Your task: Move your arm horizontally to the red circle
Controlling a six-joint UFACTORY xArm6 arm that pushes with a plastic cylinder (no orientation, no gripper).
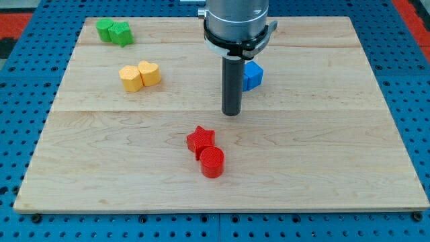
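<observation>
The red circle [212,161] lies on the wooden board [322,154] below the view's centre. A red star [200,140] touches it at its upper left. My tip [232,113] is above and slightly to the right of the red star, apart from both red blocks. The rod rises to the arm's grey wrist [236,23] at the view's top.
A blue block [252,75] sits just right of the rod, partly hidden behind it. Two yellow blocks [140,75] touch each other at the left. Two green blocks [113,31] sit at the board's top left corner. A blue pegboard surrounds the board.
</observation>
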